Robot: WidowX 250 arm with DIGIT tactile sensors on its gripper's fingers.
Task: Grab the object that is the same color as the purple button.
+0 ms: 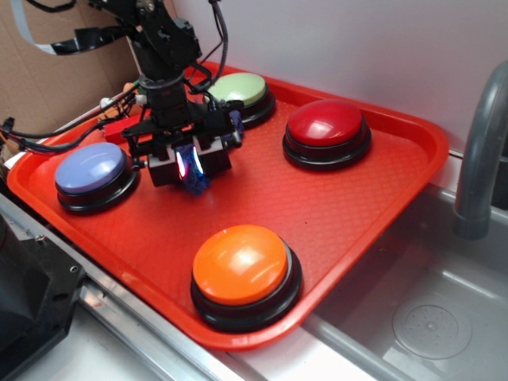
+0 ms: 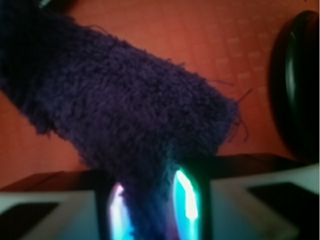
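My gripper (image 1: 190, 168) stands over the red tray (image 1: 333, 206), between the purple button (image 1: 92, 170) and the pale green button (image 1: 240, 90). It is shut on the dark purple-blue fuzzy rag (image 1: 194, 182), which pokes out just below the fingers. In the wrist view the rag (image 2: 125, 105) fills most of the frame and is pinched between the two glowing pads (image 2: 186, 200); the gripper (image 2: 152, 205) holds its lower end. The purple button has a pale lavender-blue dome on a black base at the tray's left.
A red button (image 1: 325, 127) sits at the back right of the tray and an orange button (image 1: 242, 266) at the front. A steel sink (image 1: 421, 317) and grey faucet (image 1: 480, 151) lie to the right. A black button edge (image 2: 300, 85) shows in the wrist view.
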